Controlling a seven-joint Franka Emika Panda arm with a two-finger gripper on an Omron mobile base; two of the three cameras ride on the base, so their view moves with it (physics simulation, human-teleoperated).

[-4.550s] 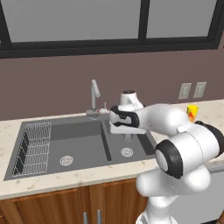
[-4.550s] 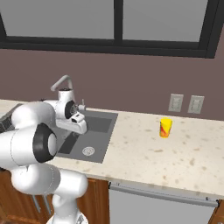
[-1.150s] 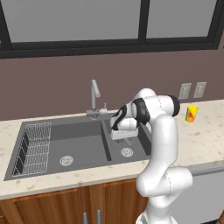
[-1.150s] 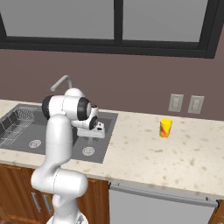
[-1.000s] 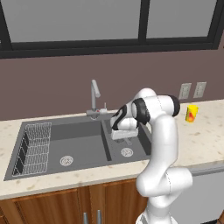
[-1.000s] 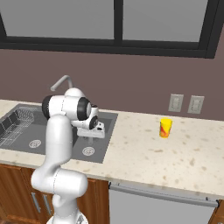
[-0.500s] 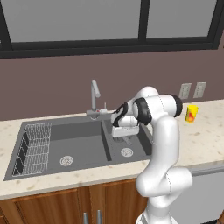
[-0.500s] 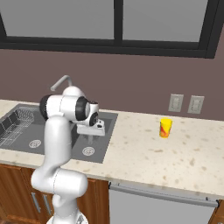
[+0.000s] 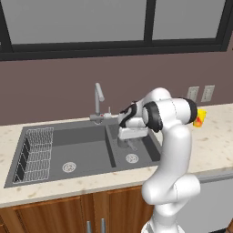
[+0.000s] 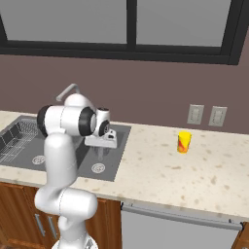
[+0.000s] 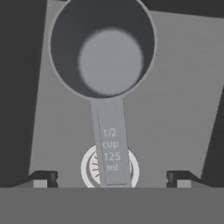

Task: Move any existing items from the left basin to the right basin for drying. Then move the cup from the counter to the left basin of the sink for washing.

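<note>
The grey measuring cup (image 11: 103, 52) stands upright on the floor of the right basin (image 9: 148, 148), its short handle lying over the round drain (image 11: 89, 168). My gripper (image 11: 111, 177) hangs just above it, open. The two fingertips (image 11: 43, 177) stand wide on either side of the handle without touching it. From the base views the gripper (image 9: 129, 144) (image 10: 99, 153) points down into the right basin (image 10: 114, 146). The yellow cup (image 9: 199, 117) (image 10: 184, 142) stands on the beige counter (image 10: 160, 170) to the right of the sink. The left basin (image 9: 86, 152) holds a wire rack (image 9: 36, 152).
A slim silver faucet (image 9: 97, 98) rises behind the divider between the basins. Wall outlets (image 10: 204, 115) sit behind the cup. The counter's front edge (image 10: 185, 209) runs close below. My arm's elbow (image 9: 170, 111) stands between the sink and the cup.
Since the oldest frames the arm has swung down into the right basin and set the measuring cup there. Over the last second the hand edged up slightly with its jaws wide.
</note>
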